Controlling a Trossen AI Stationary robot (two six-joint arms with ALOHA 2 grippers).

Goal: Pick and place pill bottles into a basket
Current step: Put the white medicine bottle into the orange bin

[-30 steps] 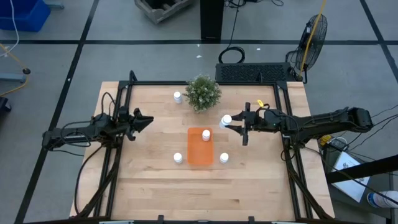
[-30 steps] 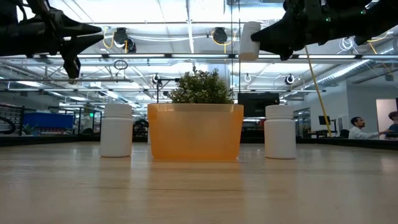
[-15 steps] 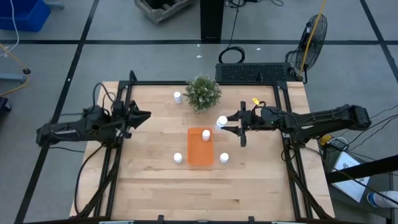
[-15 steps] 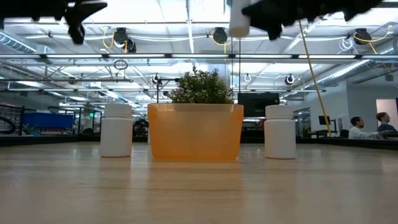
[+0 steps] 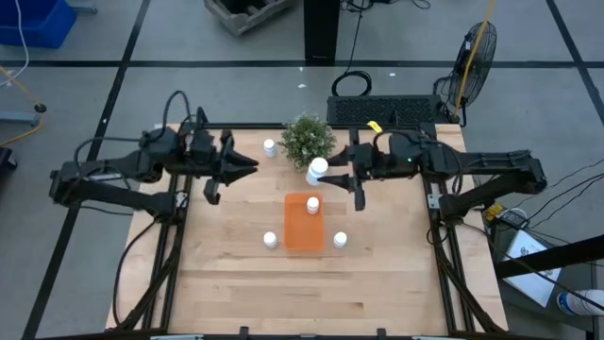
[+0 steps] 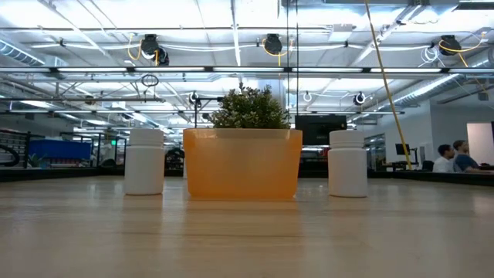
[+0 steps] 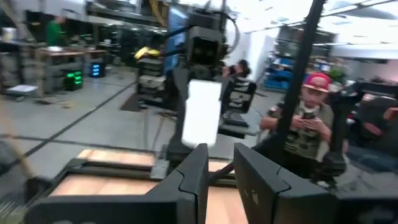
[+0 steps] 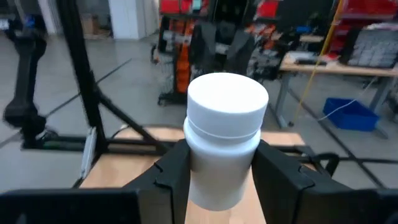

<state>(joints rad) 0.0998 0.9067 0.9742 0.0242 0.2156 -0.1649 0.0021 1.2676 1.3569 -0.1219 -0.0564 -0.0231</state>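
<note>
Table point(image 5: 377, 274): plant point(image 5: 307, 139) behind basket point(image 5: 302, 231).

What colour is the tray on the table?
Bright orange tray; the high view shows it best.

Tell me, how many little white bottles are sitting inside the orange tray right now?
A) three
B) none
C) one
C: in the high view a single pill bottle stands in the basket; two others rest on the table beside it.
</note>
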